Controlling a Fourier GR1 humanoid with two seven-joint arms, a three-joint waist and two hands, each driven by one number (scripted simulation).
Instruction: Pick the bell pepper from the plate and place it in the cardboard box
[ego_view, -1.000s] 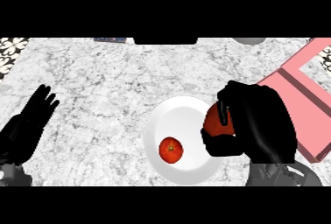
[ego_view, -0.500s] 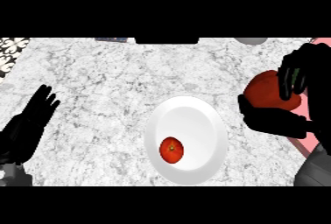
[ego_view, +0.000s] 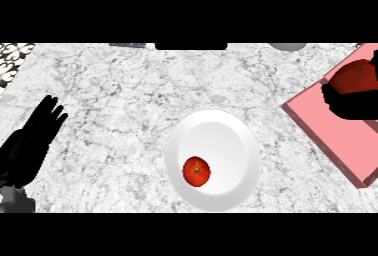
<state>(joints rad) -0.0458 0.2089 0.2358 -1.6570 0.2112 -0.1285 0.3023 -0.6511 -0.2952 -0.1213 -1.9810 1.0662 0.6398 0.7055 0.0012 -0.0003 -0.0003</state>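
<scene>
While the right hand (ego_view: 353, 102) hangs over the pink box (ego_view: 325, 132) at the view's right edge, its fingers are curled round the dark red pepper (ego_view: 358, 75), so the carry looks all but done and the placing is the step in hand. The pepper sits above the box's floor, clamped and not yet set down. By my reading, the next move calls for lowering it inside the walls and then spreading the fingers to let it go. A smaller red fruit (ego_view: 197, 171) lies on the white plate (ego_view: 221, 130) at the middle of the marble bench (ego_view: 111, 75), well apart from the box. Near the left edge the left hand (ego_view: 33, 140) rests with straight fingers, holding nothing. No brand, label or writing can be read anywhere.
</scene>
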